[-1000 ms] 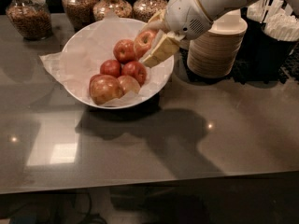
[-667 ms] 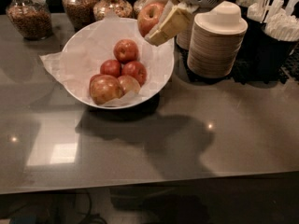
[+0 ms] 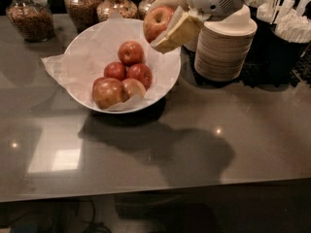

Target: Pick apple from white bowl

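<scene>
The white bowl point(image 3: 87, 47), lined with crinkled white paper, stands on the dark counter at the upper left. Several apples lie in it, among them two small dark red ones point(image 3: 127, 73) and a large dull red-and-yellow one point(image 3: 109, 92). My gripper point(image 3: 163, 23) is above the bowl's right rim, shut on the apple point(image 3: 156, 22), a red one with yellow-orange patches. The apple hangs clear of the bowl between the beige finger pads point(image 3: 176, 33).
A stack of beige paper bowls point(image 3: 224, 47) stands right of the gripper. Glass jars of snacks point(image 3: 33, 17) line the back edge. Dark holders with white utensils and straws point(image 3: 291, 28) are at the far right. The counter's front edge runs along the bottom.
The gripper has lifted the apple up out of the bowl and now holds it above the right rim. The other apples have stayed in place.
</scene>
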{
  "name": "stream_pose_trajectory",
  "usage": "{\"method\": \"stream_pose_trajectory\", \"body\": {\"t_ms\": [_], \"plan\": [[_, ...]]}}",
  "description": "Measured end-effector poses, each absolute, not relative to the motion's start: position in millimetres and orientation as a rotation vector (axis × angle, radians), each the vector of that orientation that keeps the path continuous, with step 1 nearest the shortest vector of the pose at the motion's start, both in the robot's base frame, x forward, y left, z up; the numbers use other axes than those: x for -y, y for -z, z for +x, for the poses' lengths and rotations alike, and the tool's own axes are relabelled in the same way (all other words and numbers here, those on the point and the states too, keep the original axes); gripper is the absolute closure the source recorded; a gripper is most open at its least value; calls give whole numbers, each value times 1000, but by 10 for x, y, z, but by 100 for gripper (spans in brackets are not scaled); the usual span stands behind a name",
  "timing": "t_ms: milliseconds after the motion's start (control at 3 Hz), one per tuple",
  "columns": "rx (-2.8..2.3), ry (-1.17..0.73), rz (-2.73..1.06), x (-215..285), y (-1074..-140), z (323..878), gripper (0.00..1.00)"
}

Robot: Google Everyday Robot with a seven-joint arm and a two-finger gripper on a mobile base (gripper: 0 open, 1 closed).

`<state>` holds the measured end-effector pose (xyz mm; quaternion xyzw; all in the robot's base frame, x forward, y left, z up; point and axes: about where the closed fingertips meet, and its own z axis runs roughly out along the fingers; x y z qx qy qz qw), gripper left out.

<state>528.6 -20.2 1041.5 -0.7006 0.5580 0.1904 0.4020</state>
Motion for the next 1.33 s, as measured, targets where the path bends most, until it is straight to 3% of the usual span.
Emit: {"method": "stream_pose_trajectory", "body": {"t_ms": [667,1333], "plan": [[-1305,-561,-1591,275,-10299,4551,100],[-1326,-558,-1563,397,-10277,4491,100]]}}
